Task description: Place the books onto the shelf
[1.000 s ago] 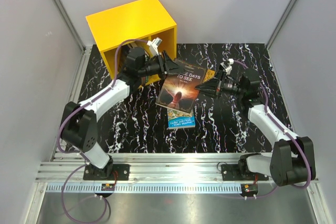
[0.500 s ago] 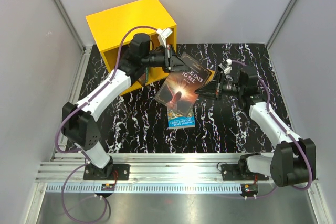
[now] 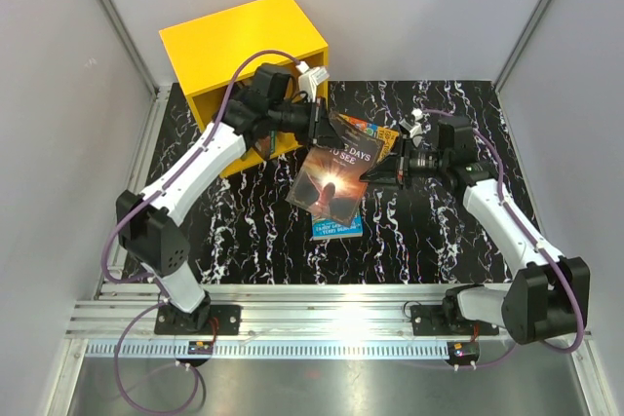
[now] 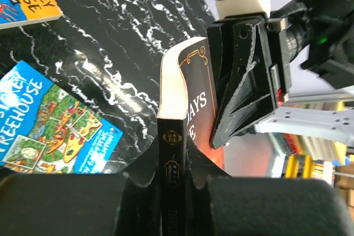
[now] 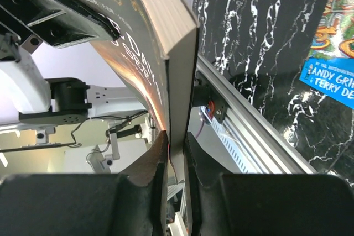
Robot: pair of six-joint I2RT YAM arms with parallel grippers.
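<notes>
The left gripper [image 3: 322,122] clamps the dark book [image 3: 336,177] by its spine, and the right gripper [image 3: 390,170] pinches its opposite edge. Beneath them a glossy blue book [image 3: 336,226] lies flat on the marbled table [image 3: 253,221]. An orange book [image 3: 375,132] lies beyond, and the boxy yellow shelf [image 3: 244,41] stands behind the left gripper.

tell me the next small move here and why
Probably open the right tool and let go: the left tool is shut on the spine of the dark book, the right pinches its opposite edge, both holding it above the table. Then the left tool could carry it to the yellow shelf beside it.
</notes>
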